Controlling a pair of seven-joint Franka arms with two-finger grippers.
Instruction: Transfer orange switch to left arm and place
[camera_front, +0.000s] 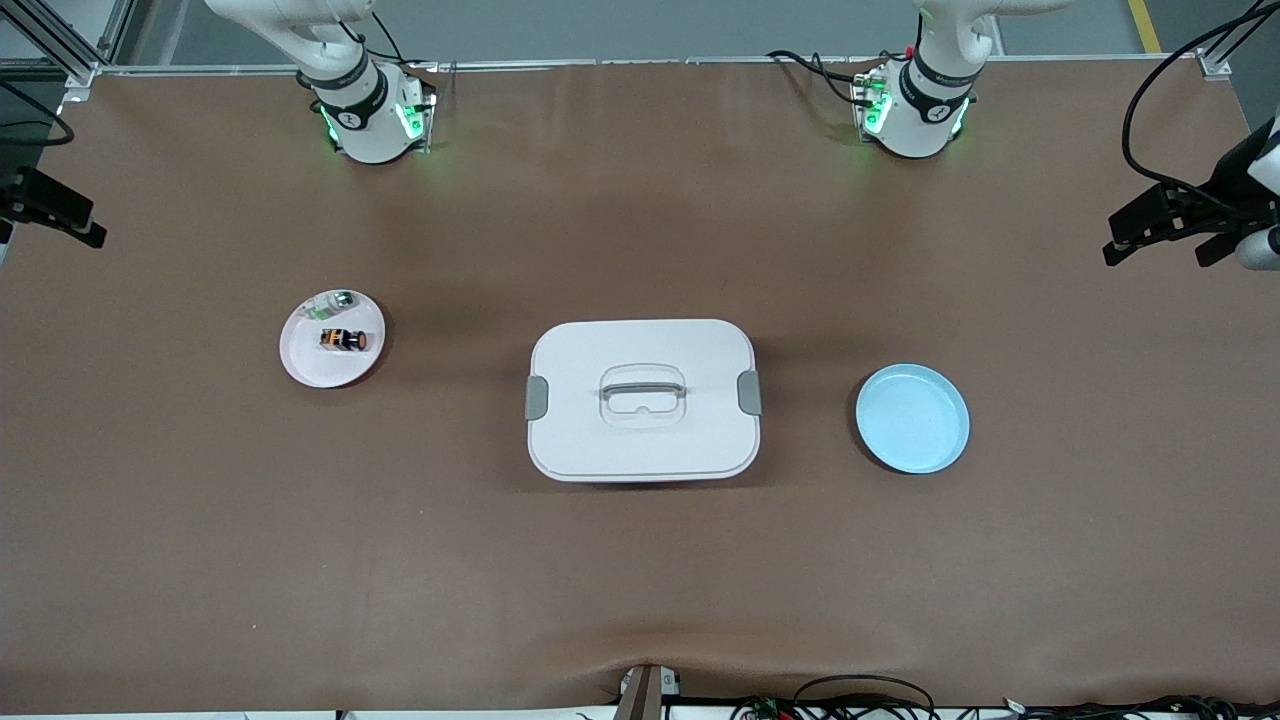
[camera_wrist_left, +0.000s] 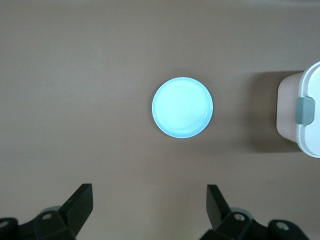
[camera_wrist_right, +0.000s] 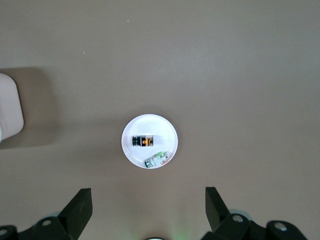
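The orange switch (camera_front: 343, 340) lies on a pale pink plate (camera_front: 302, 362) toward the right arm's end of the table. The white box (camera_front: 641, 440) with grey latches stands at the table's middle. Both grippers show in the front view, at its edges; the arms' bases do too. In the right wrist view my right gripper (camera_wrist_right: 148, 207) is open and empty, high over the table beside the plate (camera_wrist_right: 165, 129) that holds the switch (camera_wrist_right: 143, 141). In the left wrist view my left gripper (camera_wrist_left: 150, 205) is open and empty, high over the table beside a blue plate (camera_wrist_left: 182, 107).
A small green-and-clear component (camera_front: 335, 301) lies on the pink plate beside the switch. The blue plate (camera_front: 912, 418) is empty, toward the left arm's end. The box's edge shows in the left wrist view (camera_wrist_left: 306, 115). My black grippers hang at the table's ends.
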